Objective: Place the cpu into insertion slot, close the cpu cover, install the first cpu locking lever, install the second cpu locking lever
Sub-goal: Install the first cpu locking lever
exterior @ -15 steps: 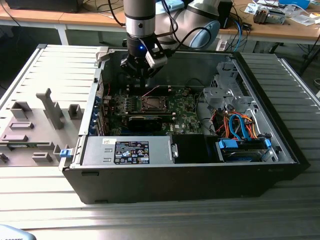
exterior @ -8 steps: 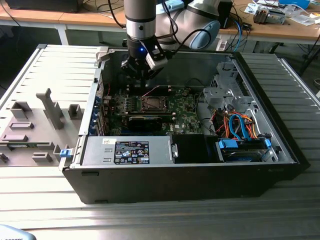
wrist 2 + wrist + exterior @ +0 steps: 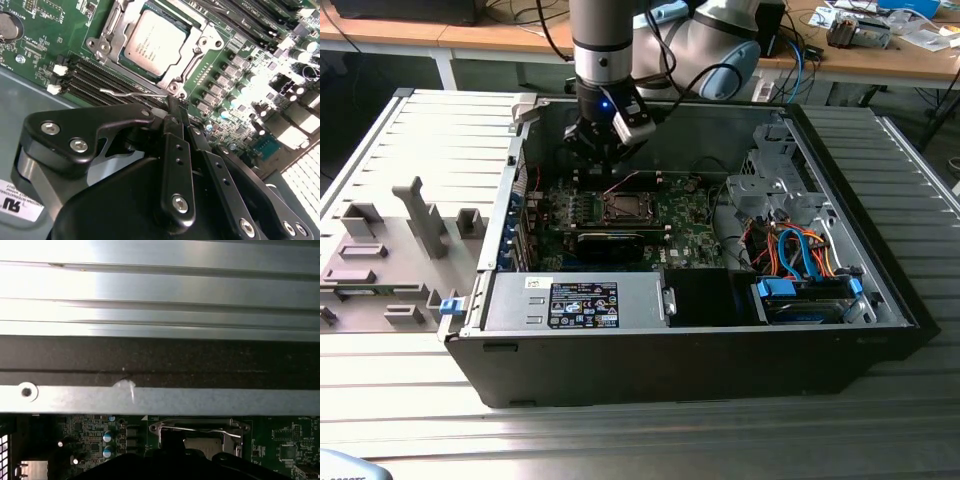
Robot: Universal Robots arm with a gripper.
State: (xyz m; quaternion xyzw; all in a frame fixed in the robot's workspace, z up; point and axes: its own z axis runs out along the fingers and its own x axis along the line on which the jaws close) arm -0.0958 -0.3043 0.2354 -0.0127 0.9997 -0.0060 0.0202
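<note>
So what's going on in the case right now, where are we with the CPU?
The cpu already sits in the insertion slot on the green motherboard, with the cpu cover down around it. The gripper hangs just above the board beside the socket, next to a thin wire locking lever that stands raised, angled away from the socket's edge. Whether the fingers hold that lever is not clear.

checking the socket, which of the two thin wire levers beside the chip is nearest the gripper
The lever raised over the black memory slots, just past the gripper; the other lever runs along the chip's adjacent side, further off.
</note>
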